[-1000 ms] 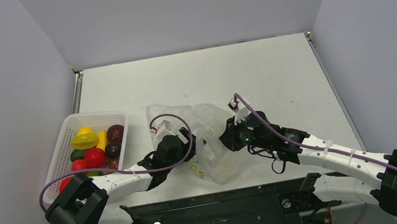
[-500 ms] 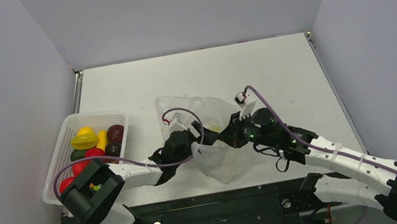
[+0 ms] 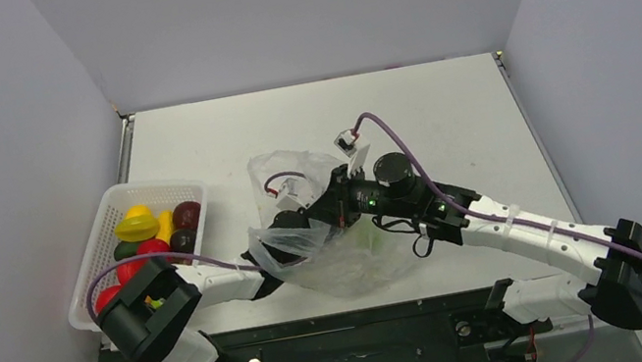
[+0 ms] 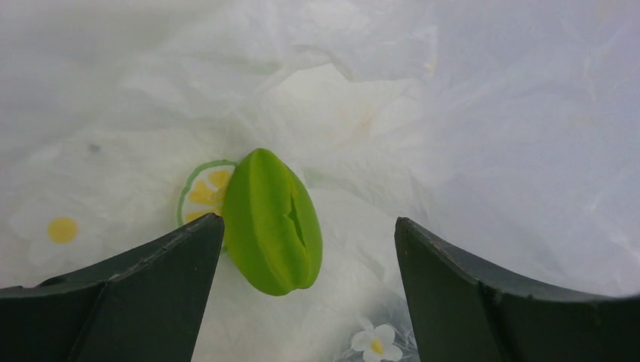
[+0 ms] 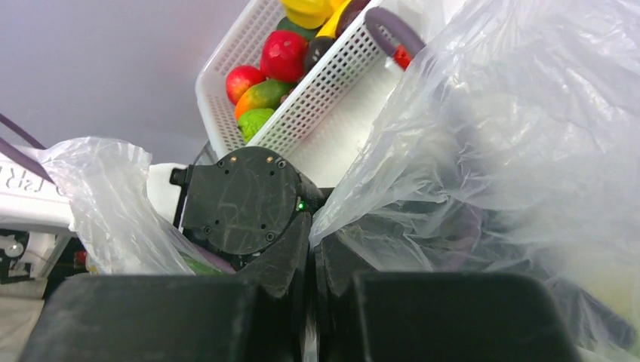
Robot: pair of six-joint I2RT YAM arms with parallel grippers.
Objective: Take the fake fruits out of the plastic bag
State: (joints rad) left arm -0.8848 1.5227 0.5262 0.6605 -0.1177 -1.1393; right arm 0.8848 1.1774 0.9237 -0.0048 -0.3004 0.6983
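Note:
The clear plastic bag (image 3: 351, 260) printed with lime slices and flowers lies at the table's near middle. My right gripper (image 5: 312, 226) is shut on the plastic bag's film (image 5: 528, 143) and holds its edge up. My left gripper (image 4: 306, 256) is open inside the plastic bag (image 4: 490, 113); a green fake fruit (image 4: 270, 220) lies between its fingers, close to the left finger (image 4: 151, 286). In the top view the left gripper (image 3: 291, 231) sits under the film. Several more fake fruits (image 3: 150, 233) fill the white basket.
The white lattice basket (image 3: 101, 245) stands at the table's left edge, next to the left wall; it also shows in the right wrist view (image 5: 317, 98). The left arm's cable (image 3: 200, 254) loops between basket and bag.
My right gripper has moved left and up with the bag's film, lifting and opening the bag. My left gripper has gone deeper under the film.

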